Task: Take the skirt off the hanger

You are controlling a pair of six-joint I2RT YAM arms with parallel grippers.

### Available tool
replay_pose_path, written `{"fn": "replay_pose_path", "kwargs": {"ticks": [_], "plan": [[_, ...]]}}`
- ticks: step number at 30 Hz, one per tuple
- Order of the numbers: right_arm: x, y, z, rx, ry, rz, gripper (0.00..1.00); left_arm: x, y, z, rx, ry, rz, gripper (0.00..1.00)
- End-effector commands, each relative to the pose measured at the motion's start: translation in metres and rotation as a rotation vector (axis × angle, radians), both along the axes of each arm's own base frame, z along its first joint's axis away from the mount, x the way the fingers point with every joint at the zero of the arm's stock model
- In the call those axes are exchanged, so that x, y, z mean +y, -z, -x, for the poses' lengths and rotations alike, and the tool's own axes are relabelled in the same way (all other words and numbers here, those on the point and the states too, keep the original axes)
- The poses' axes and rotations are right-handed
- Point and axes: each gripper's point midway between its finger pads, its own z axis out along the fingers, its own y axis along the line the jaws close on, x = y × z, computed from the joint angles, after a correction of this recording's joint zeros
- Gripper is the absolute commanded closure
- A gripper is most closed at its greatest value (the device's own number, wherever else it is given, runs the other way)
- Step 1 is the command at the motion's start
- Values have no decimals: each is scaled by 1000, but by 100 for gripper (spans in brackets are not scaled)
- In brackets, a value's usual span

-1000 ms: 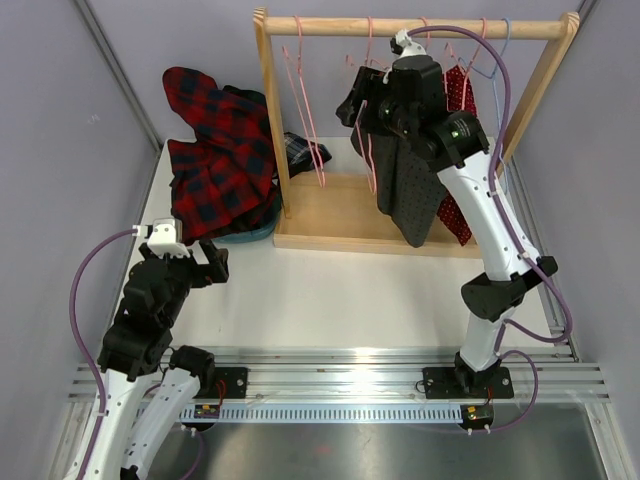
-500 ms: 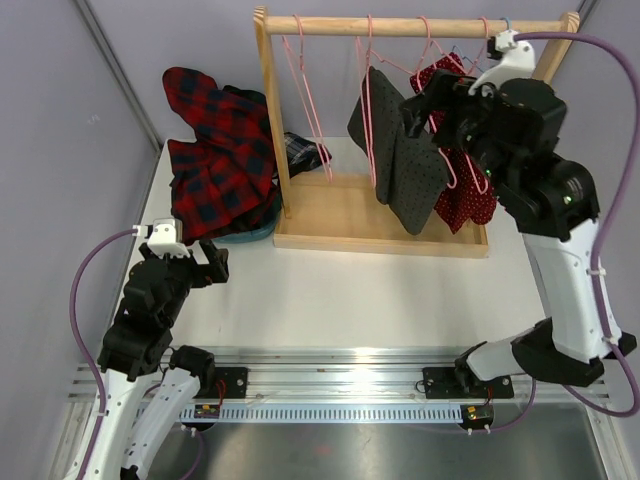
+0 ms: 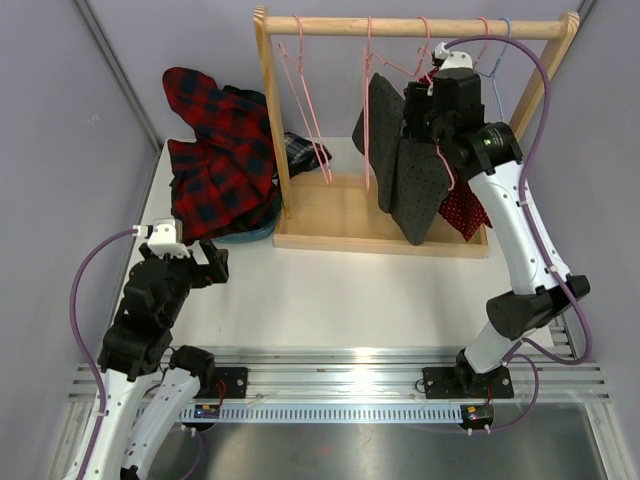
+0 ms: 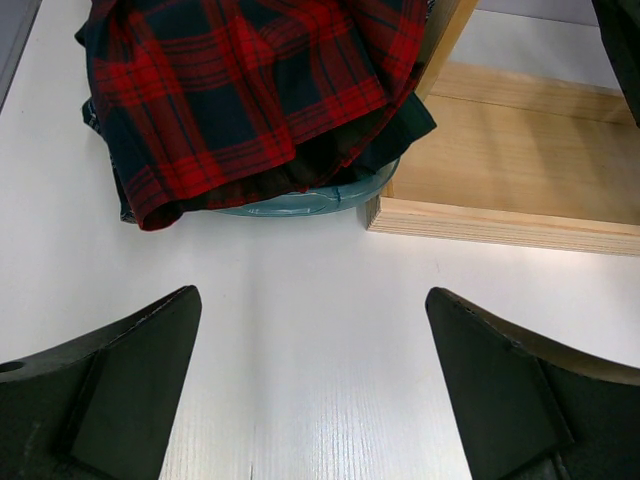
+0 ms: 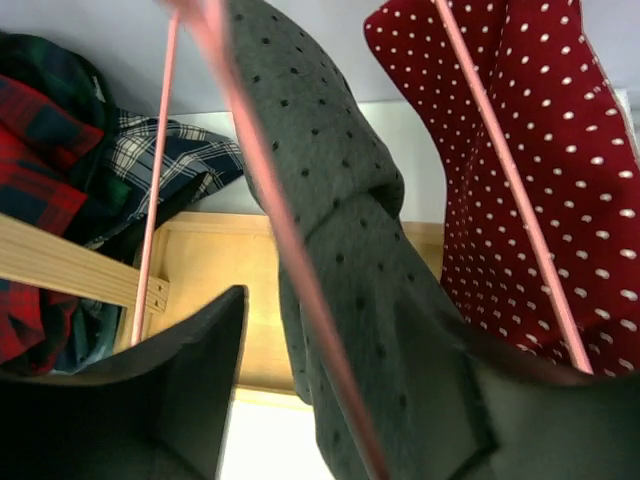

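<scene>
At eight o'clock well above the table the left gripper hovered with its jaws apart and empty, facing the plaid heap at ten. Toward one o'clock, the grey dotted skirt hung from its pink hanger on the wooden rack. The right gripper straddled the skirt's upper fold, jaws apart, not yet pinching. The best move looked to be closing on cloth alone, clear of the wire, then drawing downward without snagging the red dotted garment at its three o'clock.

skirt: matt grey cloth, dotted, kinda soft-looking
hanger: thin, pink, smooth
rack: pale bare wood
table: white, matt, faint grain
</scene>
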Motion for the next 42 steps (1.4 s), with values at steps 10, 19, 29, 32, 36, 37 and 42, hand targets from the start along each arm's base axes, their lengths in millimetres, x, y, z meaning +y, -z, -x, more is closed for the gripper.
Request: {"fn": "replay_pose_path", "kwargs": {"ticks": [10,19,29,32,36,37,42], "plan": [[-2,-47,1,-122,-19,-103,100,2,-11,-3,-38,-13,-5,1],[-2,-126,55,-246,-117,-202,100,-19,-110,-31,-150,61,14,1],[-3,-124,122,-203,-201,-326,100,-148,-206,-59,-270,331,-119,1],[1,-111,146,-159,-243,-375,100,-219,-206,-47,-297,476,-115,1],[0,-103,178,-131,-282,-429,100,-300,-181,-16,-348,667,-79,1],[-2,-101,188,-124,-284,-434,100,-320,-174,-3,-370,712,-47,1],[-8,-98,220,-94,-306,-458,100,-361,-155,9,-387,730,-2,1]]}}
